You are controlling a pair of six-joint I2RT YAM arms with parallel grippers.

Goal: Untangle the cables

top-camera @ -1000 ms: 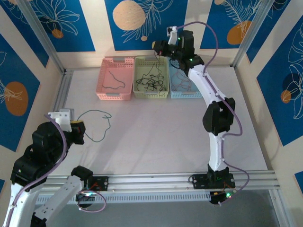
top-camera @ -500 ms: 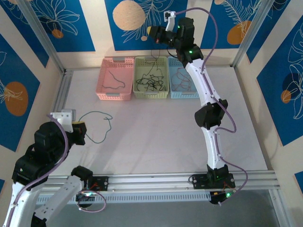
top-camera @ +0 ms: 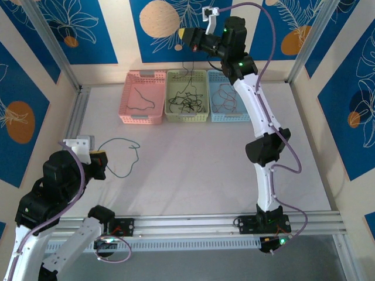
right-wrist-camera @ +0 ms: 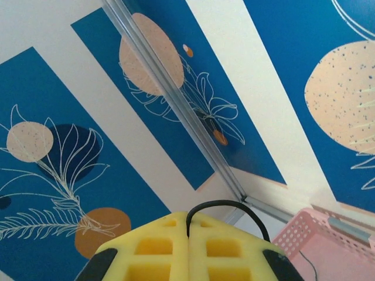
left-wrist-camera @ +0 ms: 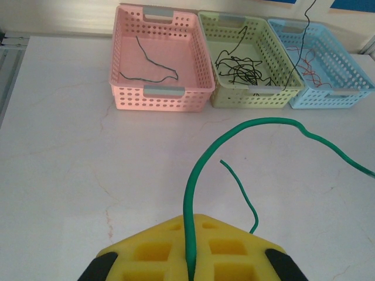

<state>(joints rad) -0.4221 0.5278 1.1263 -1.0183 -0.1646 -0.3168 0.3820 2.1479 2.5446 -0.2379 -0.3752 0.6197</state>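
Yellow foam pads of the left gripper [left-wrist-camera: 189,260] are pressed together on a green cable [left-wrist-camera: 263,120]. The cable is arched forward from the seam and held in a loop above the white table [top-camera: 193,175] just ahead of the fingers. The left arm is kept folded low at the near left corner.

The right gripper [right-wrist-camera: 188,243] is likewise clamped on a black cable [right-wrist-camera: 225,204], which is curled out of the seam and dropped below the pads. The right arm is stretched up and far forward, with its gripper held high against the back wall. Beneath it a green basket [top-camera: 187,118] of loose cables [top-camera: 186,104] is flanked by a pink basket [top-camera: 142,120] and a blue basket [top-camera: 228,118].

Compared with a second ago, the right gripper has been lifted higher and the arm straightened. The left arm and the green loop are unchanged.
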